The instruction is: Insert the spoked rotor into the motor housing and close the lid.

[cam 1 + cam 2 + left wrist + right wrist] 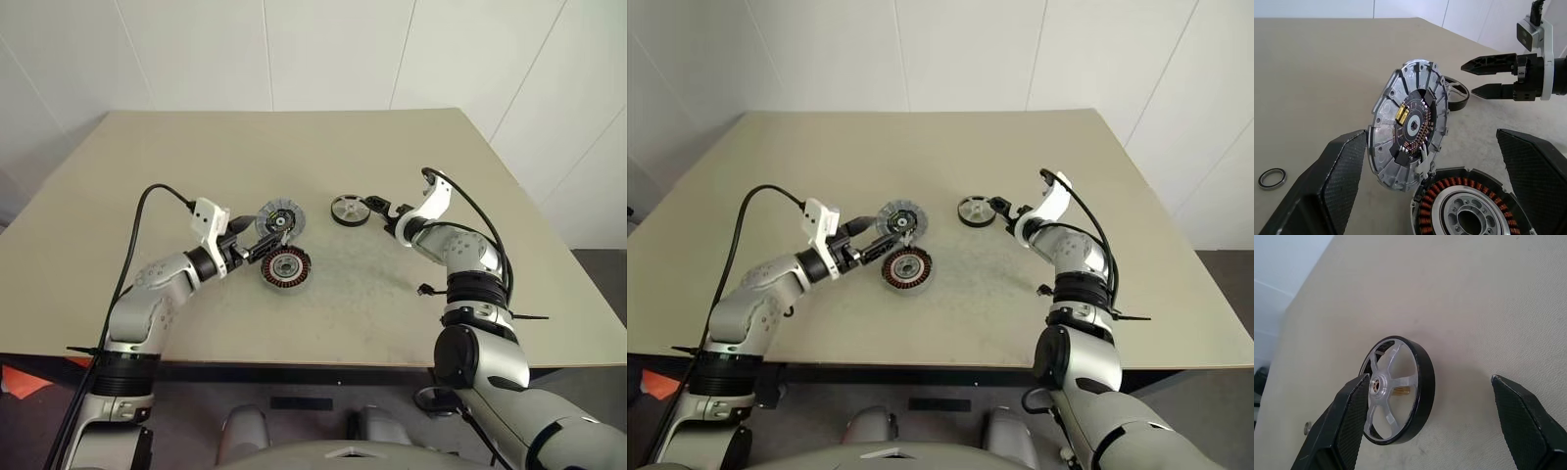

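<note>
My left pincer [257, 243] stood spread wide and pinched nothing; between and beyond its two black fingers [1327, 191] the flat round grey lid [1408, 131] stood tilted up on its edge, its marked face with the black board and gold part turned toward my left wrist; its lower rim rested at the rim of the round grey motor housing [286, 266], whose ring of copper-coloured windings around a silver centre lay face up near the middle of the beige table [147, 157], toward its near edge; my right pincer [379, 208] was likewise spread wide and gripped nothing; the small silver spoked rotor with its dark rim [350, 211] lay flat on the table just beside its fingertips, apart from the housing and lid, toward the table's right edge; a small dark ring [1272, 177] lay on the table apart from the lid.
</note>
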Robot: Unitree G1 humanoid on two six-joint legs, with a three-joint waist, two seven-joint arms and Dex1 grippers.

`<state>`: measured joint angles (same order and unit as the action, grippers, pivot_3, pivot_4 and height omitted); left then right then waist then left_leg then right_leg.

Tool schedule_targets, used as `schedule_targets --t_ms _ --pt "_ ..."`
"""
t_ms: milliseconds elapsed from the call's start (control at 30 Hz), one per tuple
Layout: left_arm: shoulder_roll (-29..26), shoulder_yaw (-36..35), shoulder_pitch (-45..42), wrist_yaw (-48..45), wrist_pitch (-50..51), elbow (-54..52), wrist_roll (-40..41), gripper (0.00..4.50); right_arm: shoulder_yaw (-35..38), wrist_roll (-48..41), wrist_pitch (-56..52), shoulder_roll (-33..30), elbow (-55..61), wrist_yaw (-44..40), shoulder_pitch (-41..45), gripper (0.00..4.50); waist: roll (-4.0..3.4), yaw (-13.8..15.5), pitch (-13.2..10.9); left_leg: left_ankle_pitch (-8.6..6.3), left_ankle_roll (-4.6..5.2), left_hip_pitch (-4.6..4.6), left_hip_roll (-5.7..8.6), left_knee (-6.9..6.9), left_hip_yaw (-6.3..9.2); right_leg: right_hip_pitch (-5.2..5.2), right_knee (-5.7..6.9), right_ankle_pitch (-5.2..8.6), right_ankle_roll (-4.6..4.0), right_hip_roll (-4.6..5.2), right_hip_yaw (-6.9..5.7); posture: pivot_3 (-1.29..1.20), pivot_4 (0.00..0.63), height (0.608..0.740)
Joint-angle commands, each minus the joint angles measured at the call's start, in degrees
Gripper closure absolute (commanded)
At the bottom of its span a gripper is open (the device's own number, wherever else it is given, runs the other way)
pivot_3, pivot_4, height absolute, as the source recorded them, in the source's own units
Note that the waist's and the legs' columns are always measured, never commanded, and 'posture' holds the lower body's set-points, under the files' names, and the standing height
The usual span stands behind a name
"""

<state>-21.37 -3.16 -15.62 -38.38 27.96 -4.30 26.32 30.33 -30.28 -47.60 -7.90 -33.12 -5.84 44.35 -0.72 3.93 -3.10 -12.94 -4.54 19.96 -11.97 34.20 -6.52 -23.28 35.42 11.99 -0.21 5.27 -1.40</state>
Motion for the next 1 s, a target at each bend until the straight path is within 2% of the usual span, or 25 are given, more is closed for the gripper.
schedule_targets --t_ms 33,367,500,633,900,1000 --pt "-0.6 -0.4 -0.5 0.2 -0.2 -2.5 0.1 0.04 0.9 -3.9 -2.1 1.3 1.8 0.5 1.9 0.00 0.00 0.0 0.0 0.00 0.00 0.00 0.00 0.00 0.00 0.00 0.00 0.00 0.00 0.00 0.00 0.00 0.000 0.740" --pt "-1.0 -0.3 -0.4 0.3 -0.3 -2.4 -0.1 0.04 0.3 -6.2 -3.5 3.3 2.3 1.5 1.5 0.00 0.00 0.0 0.0 0.00 -0.01 -0.01 -0.03 -0.01 0.00 0.00 0.01 0.00 0.00 0.00 0.00 0.00 0.000 0.740" --pt "-1.1 -0.4 -0.3 0.4 -0.5 -2.4 -0.2 0.00 0.5 -6.5 -3.6 3.0 2.2 1.6 1.5 0.91 0.00 0.0 0.0 0.00 -0.02 -0.01 -0.02 -0.01 0.00 -0.01 0.01 0.00 0.00 0.00 0.00 0.00 0.000 0.740" --pt "-1.0 -0.4 -0.2 0.5 -0.6 -2.3 -0.3 0.00 0.5 -6.7 -3.7 2.7 2.6 1.8 1.6 2.29 0.00 0.0 0.0 0.01 -0.02 0.00 -0.02 -0.01 0.00 -0.01 0.00 0.00 0.00 -0.01 0.00 0.00 0.000 0.740" --pt "-0.9 -0.3 -0.5 0.6 -1.0 -2.0 -0.6 0.00 0.8 -6.5 -3.3 2.0 2.3 2.6 1.7 2.29 0.00 0.0 0.0 0.01 -0.02 0.01 -0.02 -0.01 0.00 -0.01 0.00 0.00 0.00 0.00 0.00 0.00 0.000 0.740" --pt "-0.9 -0.3 -0.7 0.6 -1.1 -1.8 -0.8 0.00 1.0 -6.6 -3.1 1.8 2.1 2.9 1.7 3.23 0.00 0.0 0.0 0.01 -0.02 0.01 -0.02 -0.02 0.00 -0.01 0.00 0.00 0.00 0.00 0.00 0.00 0.000 0.740"
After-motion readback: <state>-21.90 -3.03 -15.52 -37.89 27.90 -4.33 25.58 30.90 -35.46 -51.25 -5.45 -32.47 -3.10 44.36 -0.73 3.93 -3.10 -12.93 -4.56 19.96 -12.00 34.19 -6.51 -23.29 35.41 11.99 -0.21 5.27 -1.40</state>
